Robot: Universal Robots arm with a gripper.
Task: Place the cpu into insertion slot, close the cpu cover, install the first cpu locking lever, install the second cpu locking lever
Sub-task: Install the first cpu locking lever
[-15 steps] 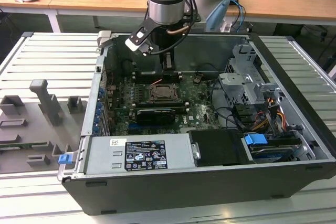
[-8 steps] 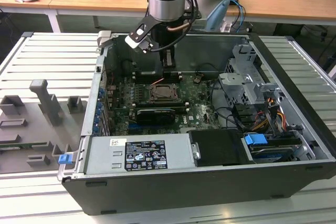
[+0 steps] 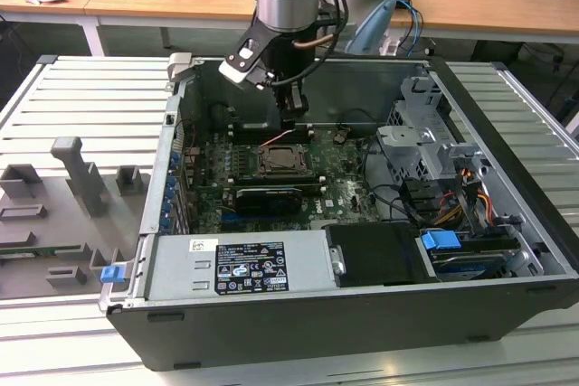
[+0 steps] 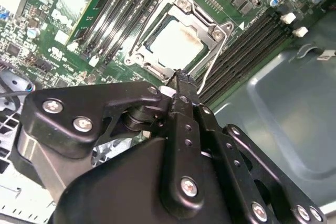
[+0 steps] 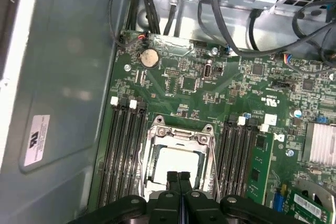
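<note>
The cpu (image 4: 176, 45) (image 5: 176, 162), a pale square chip, lies in the insertion slot (image 3: 285, 162) on the green board. The cpu cover (image 4: 215, 31) (image 5: 181, 136), a silver frame, lies flat around it, and the chip shows through its window. A thin wire locking lever (image 4: 212, 66) (image 5: 214, 169) runs along one side of the socket. My gripper (image 3: 291, 120) (image 4: 181, 77) (image 5: 179, 178) hangs just above the socket's edge. Its black fingers are shut together with nothing between them, and the tips are close to the frame's rim beside the lever.
Long black memory slots (image 5: 123, 150) (image 5: 239, 153) flank the socket on both sides. The open computer case (image 3: 507, 115) holds a drive cage (image 3: 425, 146), cables (image 3: 452, 196) and a power supply (image 3: 244, 264). Grey fixtures (image 3: 81, 174) stand on the table at the exterior view's left.
</note>
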